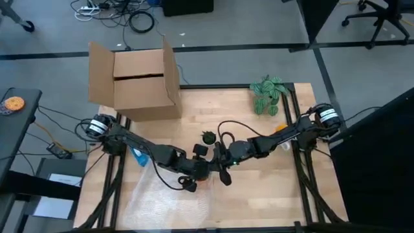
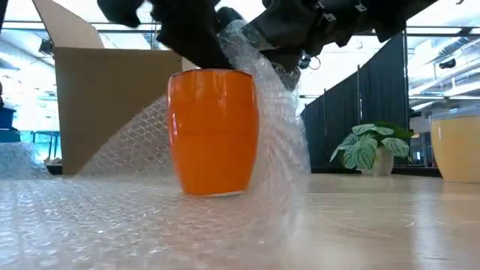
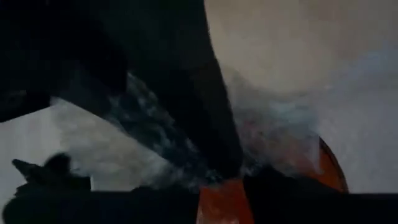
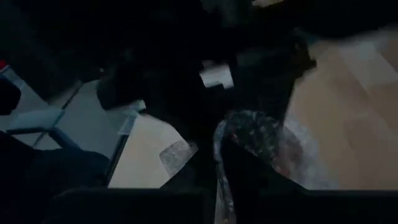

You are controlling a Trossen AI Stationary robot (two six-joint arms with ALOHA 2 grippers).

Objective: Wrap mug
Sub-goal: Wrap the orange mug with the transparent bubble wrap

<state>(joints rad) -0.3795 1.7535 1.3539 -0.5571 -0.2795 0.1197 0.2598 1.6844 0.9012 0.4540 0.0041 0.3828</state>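
An orange mug (image 2: pixel 214 131) stands upright on a sheet of bubble wrap (image 2: pixel 112 225) near the table's front middle. One part of the wrap (image 2: pixel 281 135) rises from the table up the mug's side to above its rim. My left gripper (image 1: pixel 194 169) and my right gripper (image 1: pixel 223 169) meet right over the mug and hide it from above. In the left wrist view the mug's orange rim (image 3: pixel 329 171) shows under the wrap. My right gripper is shut on the wrap. My right gripper holds the raised edge of the bubble wrap (image 4: pixel 245 140) just above the mug's rim, coming from the table's right and slanting down. The wrap curves up from the table along the mug's side (image 2: pixel 292 150). The fingertips themselves are lost in the dark.
An open cardboard box (image 1: pixel 139 81) stands at the far left. A small potted plant (image 1: pixel 268 94) is at the far right, with a pale cup (image 2: pixel 457 150) near the right edge. More bubble wrap (image 1: pixel 165 204) covers the near left of the table.
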